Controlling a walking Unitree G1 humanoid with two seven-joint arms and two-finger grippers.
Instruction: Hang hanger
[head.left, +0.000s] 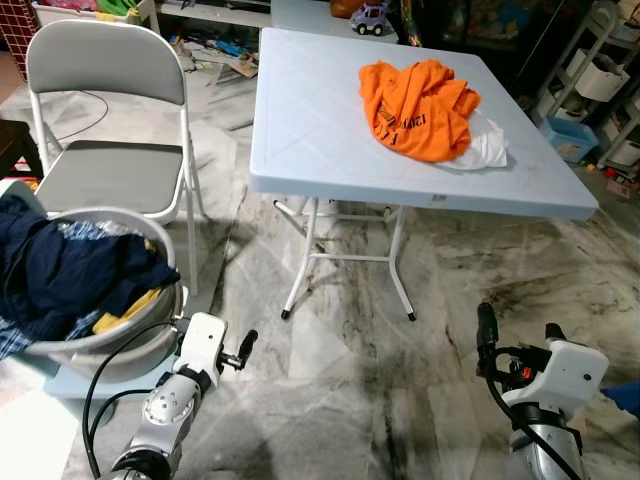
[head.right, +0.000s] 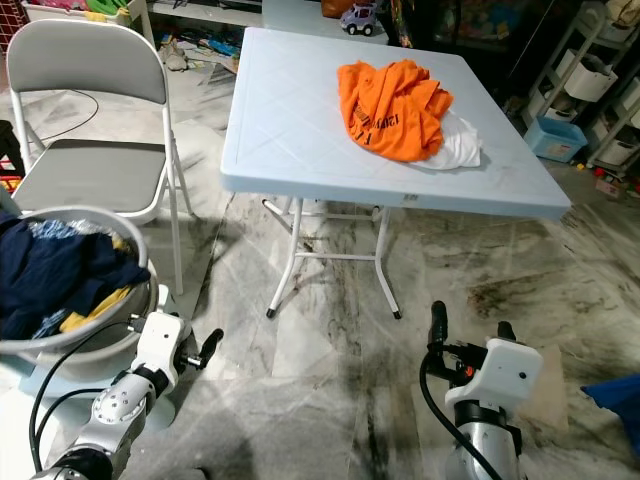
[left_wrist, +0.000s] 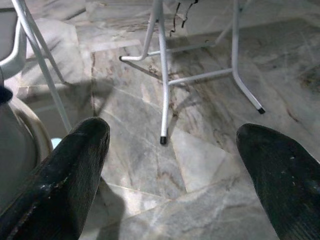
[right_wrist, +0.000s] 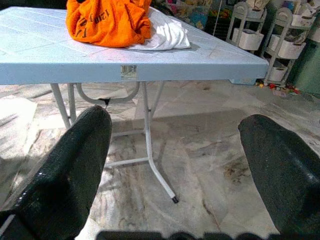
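A pale blue plastic folding table (head.left: 330, 130) on white tubular legs stands on a grey-veined marble floor (head.left: 340, 370). On the tabletop, toward its far right part, lies a crumpled orange T-shirt (head.left: 415, 105) bearing dark printed lettering that is too creased to read; it overlaps a white garment (head.left: 485, 148) lying just beside it on the right. In the right wrist view a small barcode sticker (right_wrist: 129, 72) is fixed to the table's front edge; its characters are too small to make out. To the left of the table stands a grey folding chair (head.left: 105, 150) with a white frame, its seat bare. Nearer the robot, on the left, a round grey laundry basket (head.left: 110, 345) holds a dark navy garment (head.left: 70, 265), with blue checked and yellow fabric showing beneath it. The left gripper (head.left: 240, 350) hangs low above the floor just beside the basket; in its wrist view the two black fingers (left_wrist: 65, 175) are spread wide apart with nothing between them, pointing toward the table legs. The right gripper (head.left: 515, 335) is held low on the right, in front of the table; its fingers (right_wrist: 65, 170) are likewise spread apart and empty, directed at the table edge. No hanger can be identified anywhere in these views. Behind the table are a toy car (head.left: 371, 18), white tiered racks (head.left: 600, 70) and a blue bin (head.left: 568, 138).
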